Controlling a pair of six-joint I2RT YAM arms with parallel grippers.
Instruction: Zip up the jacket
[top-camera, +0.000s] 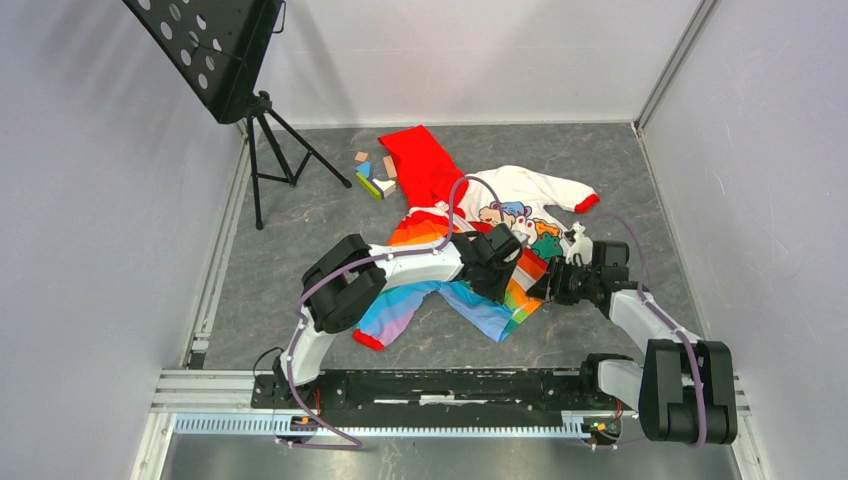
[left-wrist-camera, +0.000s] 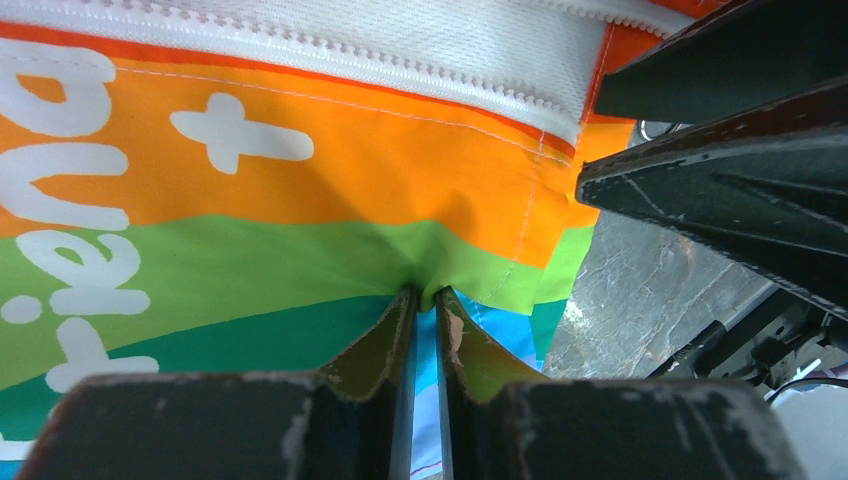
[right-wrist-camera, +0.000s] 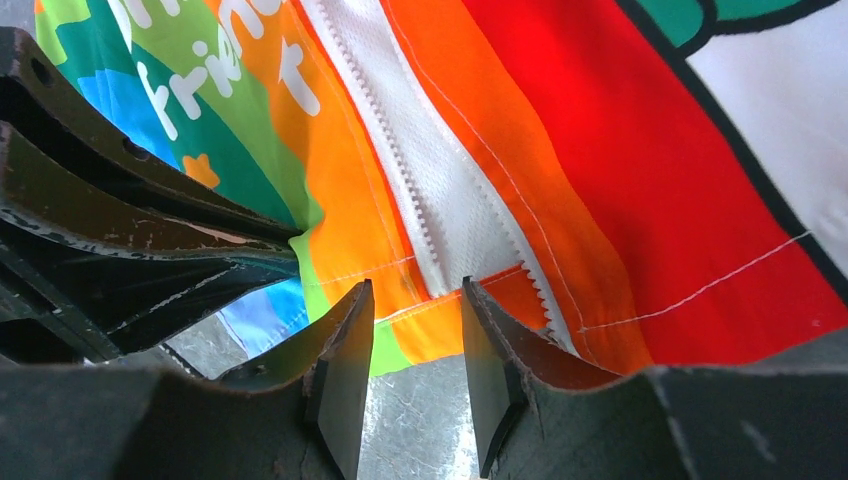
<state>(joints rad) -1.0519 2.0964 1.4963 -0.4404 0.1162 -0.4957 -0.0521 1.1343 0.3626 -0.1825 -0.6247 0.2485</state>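
The jacket (top-camera: 425, 165) lies flat on the grey table, red hood at the far end, rainbow front toward the arms. My left gripper (top-camera: 497, 268) is over the lower hem and, in the left wrist view, the left gripper (left-wrist-camera: 428, 296) is shut on a fold of the jacket's green and blue fabric (left-wrist-camera: 300, 260). The white zipper (left-wrist-camera: 300, 48) runs above it, its two tooth rows apart. My right gripper (right-wrist-camera: 417, 292) stands open at the hem just below the zipper (right-wrist-camera: 390, 130), orange fabric between its tips, untouched. The left fingers (right-wrist-camera: 130, 230) sit close beside it.
Several wooden blocks (top-camera: 372, 172) lie left of the hood. A tripod stand (top-camera: 268, 150) carrying a black perforated panel (top-camera: 205, 45) is at the back left. White walls enclose the table; a metal rail (top-camera: 210, 385) runs along the near edge.
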